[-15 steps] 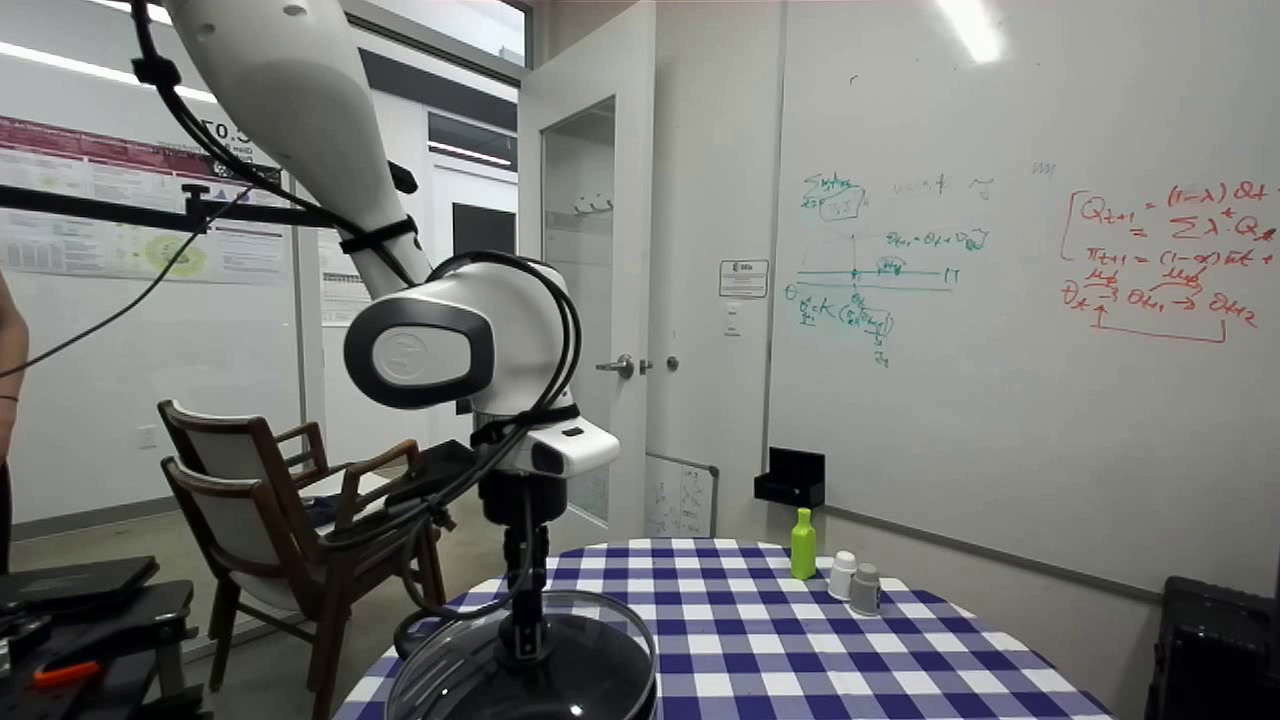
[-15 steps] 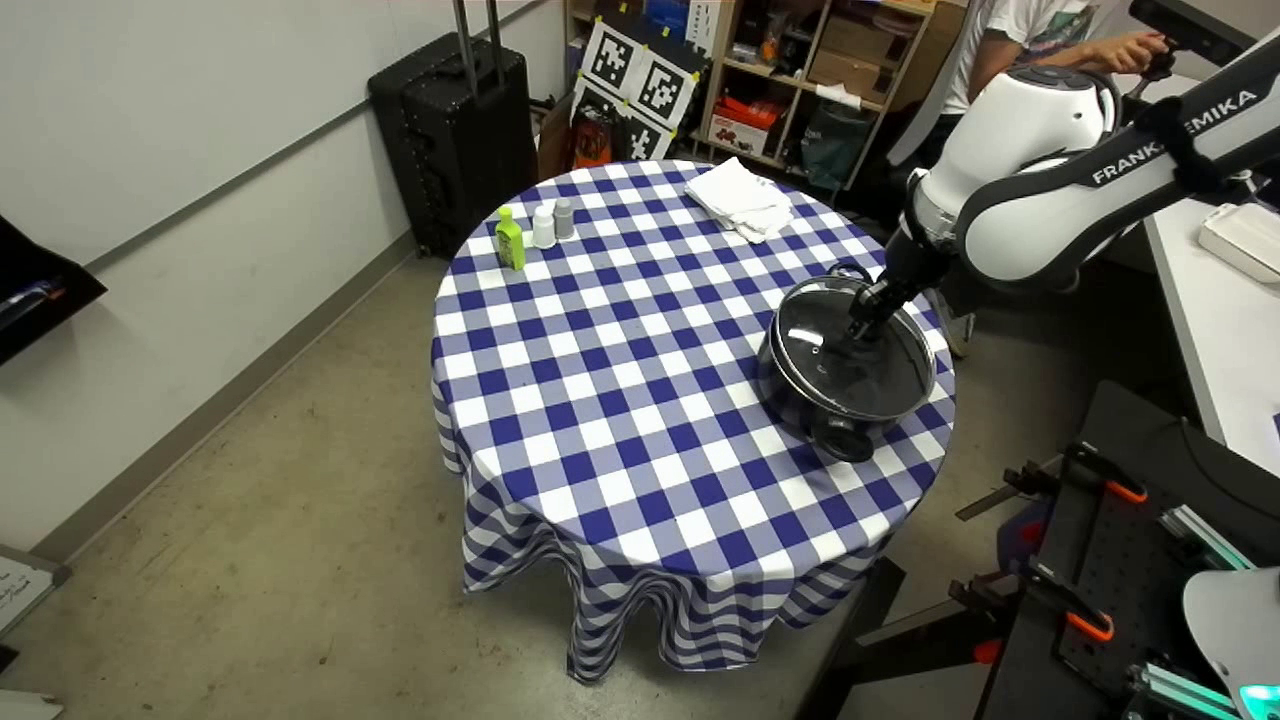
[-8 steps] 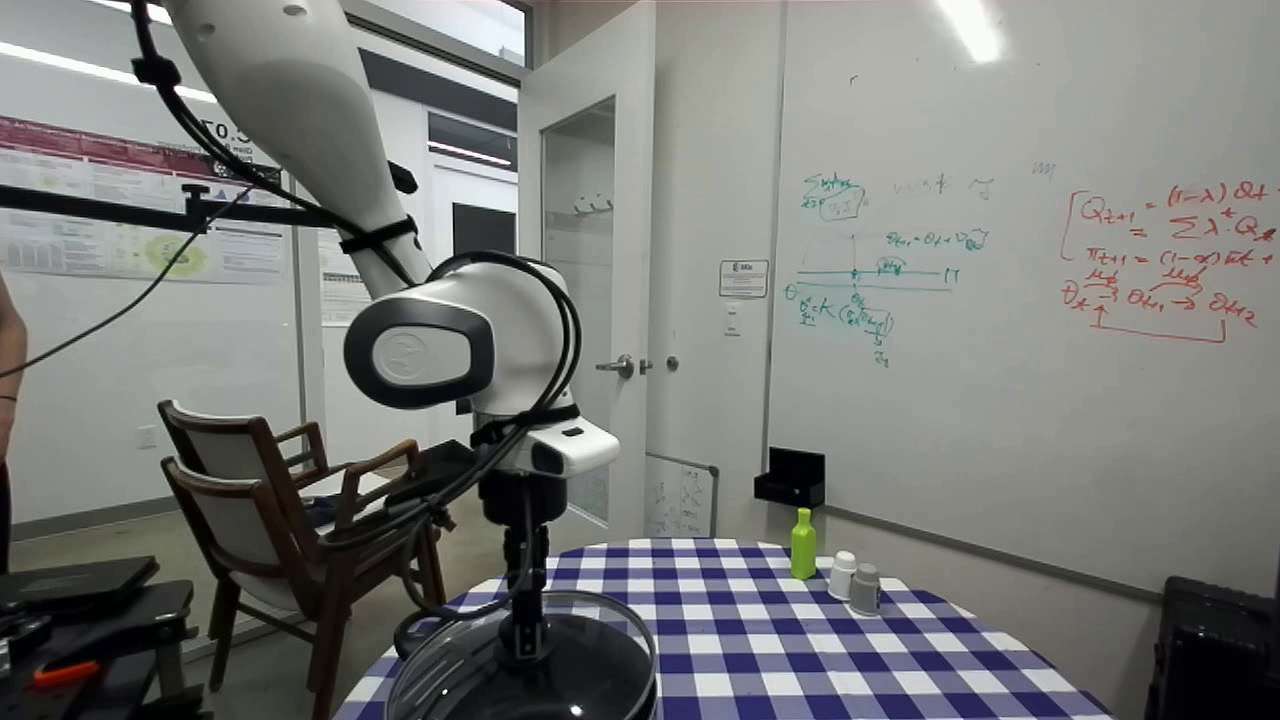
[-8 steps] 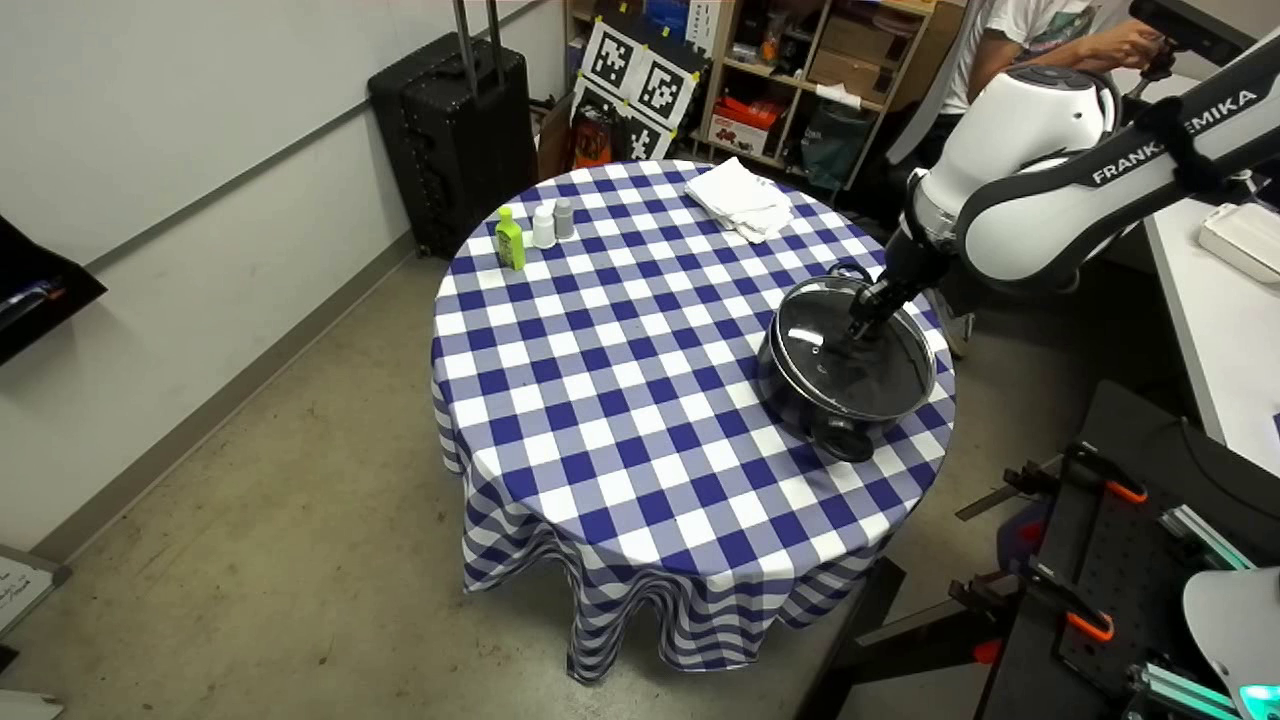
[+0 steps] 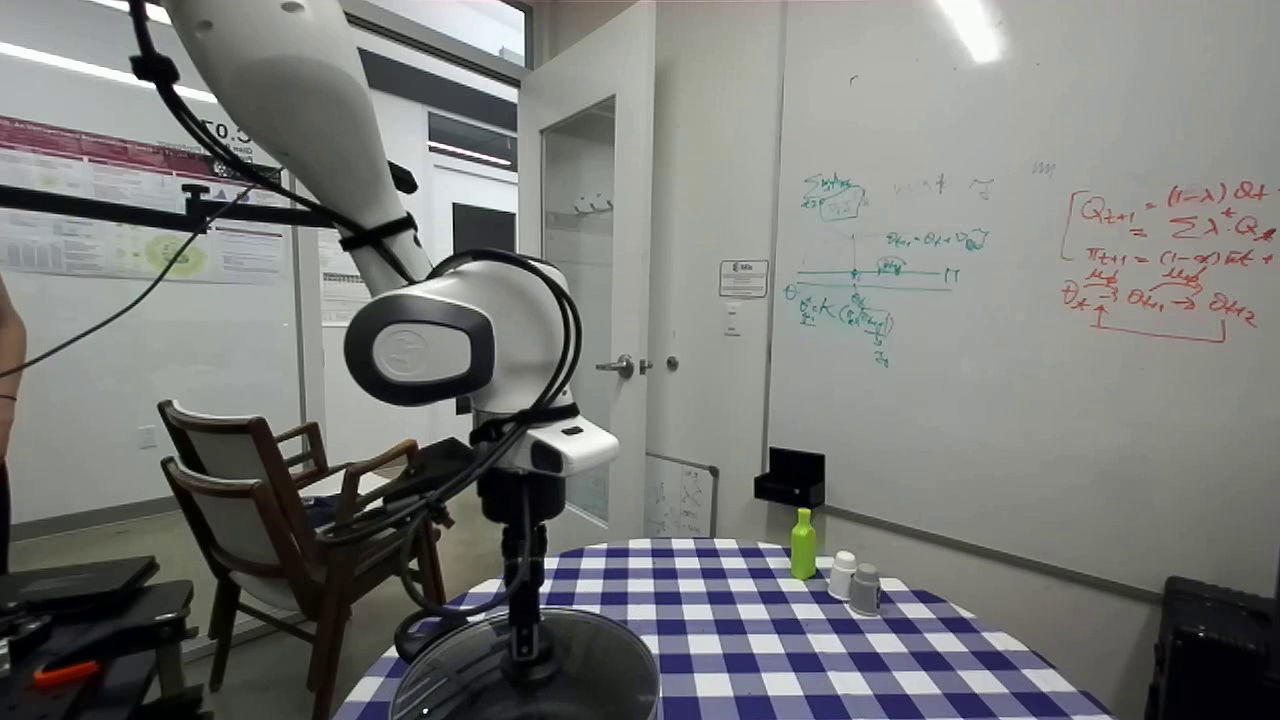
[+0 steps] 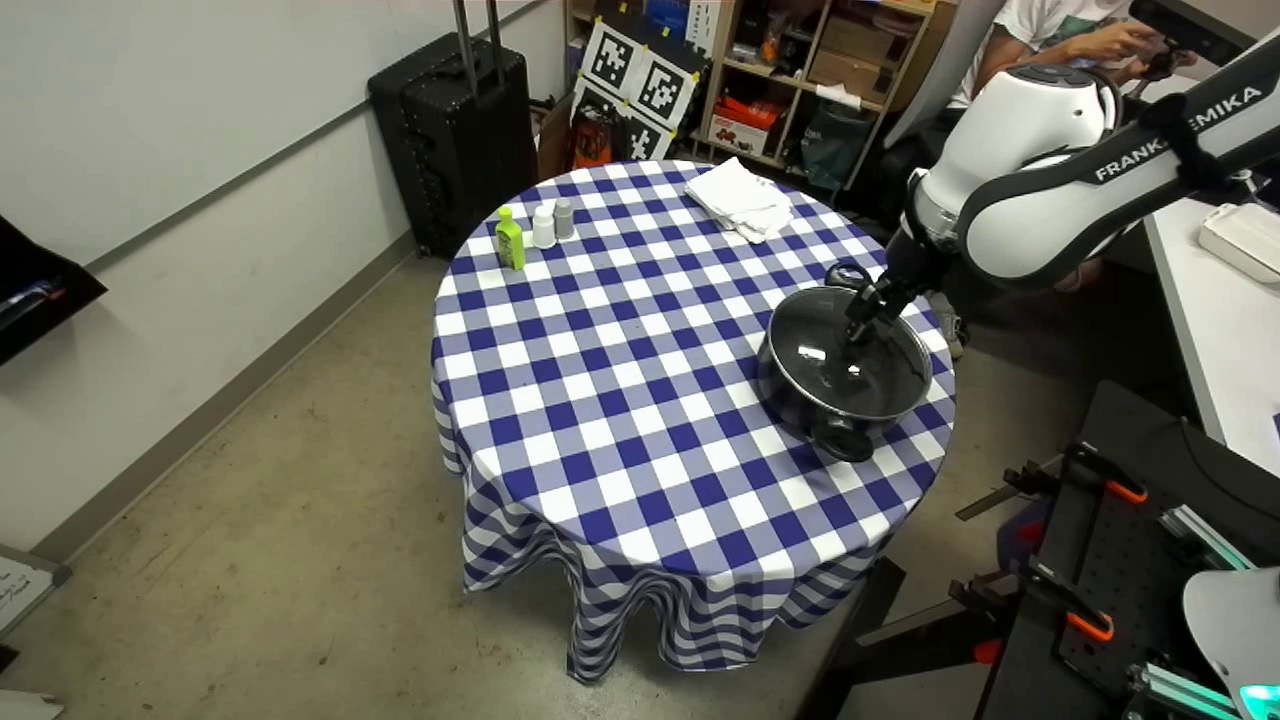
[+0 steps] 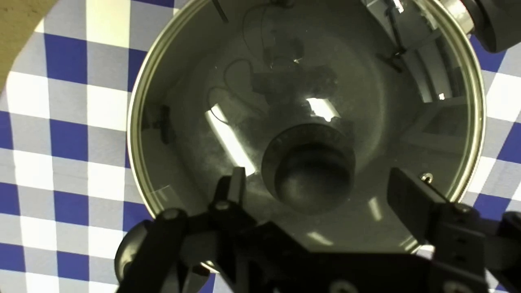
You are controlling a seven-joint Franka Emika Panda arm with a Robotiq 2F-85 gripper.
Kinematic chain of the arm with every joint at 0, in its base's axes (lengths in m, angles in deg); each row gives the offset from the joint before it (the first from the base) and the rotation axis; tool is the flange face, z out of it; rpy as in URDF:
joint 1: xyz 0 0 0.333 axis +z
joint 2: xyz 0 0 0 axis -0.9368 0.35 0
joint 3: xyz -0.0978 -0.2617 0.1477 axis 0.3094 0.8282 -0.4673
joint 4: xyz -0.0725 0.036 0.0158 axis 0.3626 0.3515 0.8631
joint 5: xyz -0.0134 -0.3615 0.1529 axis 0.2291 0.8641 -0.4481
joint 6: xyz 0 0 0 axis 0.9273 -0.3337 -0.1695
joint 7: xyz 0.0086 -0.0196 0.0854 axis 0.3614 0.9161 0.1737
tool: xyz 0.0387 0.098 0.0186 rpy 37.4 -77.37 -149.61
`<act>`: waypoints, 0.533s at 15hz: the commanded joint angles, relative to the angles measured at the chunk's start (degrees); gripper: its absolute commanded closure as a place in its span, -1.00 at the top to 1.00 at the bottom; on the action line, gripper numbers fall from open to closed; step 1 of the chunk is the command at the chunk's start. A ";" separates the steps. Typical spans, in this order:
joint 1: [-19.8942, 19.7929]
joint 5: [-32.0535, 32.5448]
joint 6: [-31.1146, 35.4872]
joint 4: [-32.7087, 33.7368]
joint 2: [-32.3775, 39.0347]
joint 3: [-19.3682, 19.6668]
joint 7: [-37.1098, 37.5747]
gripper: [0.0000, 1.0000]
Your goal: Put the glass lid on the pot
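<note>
The transparent glass lid (image 7: 390, 110) lies level on the black pot (image 6: 795, 405), its rim following the pot's rim all round as far as it shows. In the wrist view its dark round knob (image 7: 313, 179) sits between the fingers of my gripper (image 7: 316, 173), which is open, with a gap visible on each side of the knob. Both exterior views show the gripper (image 6: 858, 328) pointing down at the middle of the lid (image 5: 600, 665). The pot's lower part is cut off in an exterior view.
A pot handle (image 6: 843, 440) sticks out at the near side, another handle (image 6: 848, 275) at the far side. Across the checked table (image 6: 640, 400) stand a green bottle (image 6: 510, 242), a white shaker (image 6: 543, 228) and a grey shaker (image 6: 564, 218). A folded white cloth (image 6: 738, 200) lies at the back.
My gripper has opened and let go of the knob. The lid, tilted with one side raised before, has dropped flat onto the pot. The arm has hardly moved.
</note>
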State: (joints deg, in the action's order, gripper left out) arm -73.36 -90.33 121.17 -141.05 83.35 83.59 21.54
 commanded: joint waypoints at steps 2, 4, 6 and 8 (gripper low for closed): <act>-0.41 -0.38 -3.12 -1.20 -2.45 -0.93 0.09 1.00; -0.80 -0.73 -2.93 -0.07 -0.69 -1.24 -0.60 1.00; -1.61 -2.35 -5.55 -0.47 -1.77 -3.00 -1.86 1.00; -1.71 -2.61 -6.02 -0.76 -2.40 -3.43 -1.92 1.00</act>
